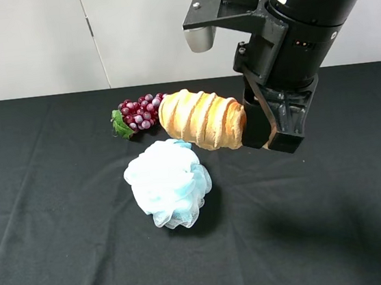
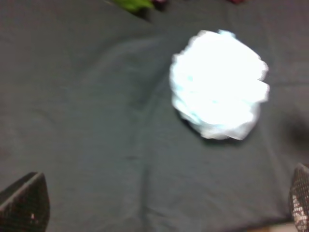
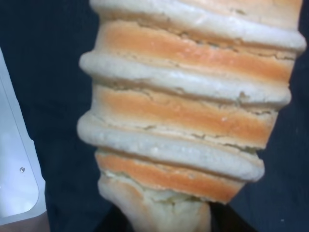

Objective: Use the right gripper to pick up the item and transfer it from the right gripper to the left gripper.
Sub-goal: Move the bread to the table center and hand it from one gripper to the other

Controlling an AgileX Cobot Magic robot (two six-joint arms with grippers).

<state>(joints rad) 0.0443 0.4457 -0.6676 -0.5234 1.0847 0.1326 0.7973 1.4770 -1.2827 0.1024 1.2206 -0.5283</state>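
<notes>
While the left claw [image 2: 161,205] gapes, the roll [image 1: 201,119] juts from the clamped right claw [image 1: 255,127].

- Puff [image 2: 219,84]: blurred and washed out to white in the left wrist view.
- Left claw [image 2: 161,208]: cut off by the picture's edge, only two tips show.
- Roll [image 3: 188,111]: its end hides the pads of the right claw [image 1: 269,133].

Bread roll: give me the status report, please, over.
Right claw shut on bread roll, held above table. Left claw open, empty, facing puff. Below, puff and grapes lie on table.
</notes>
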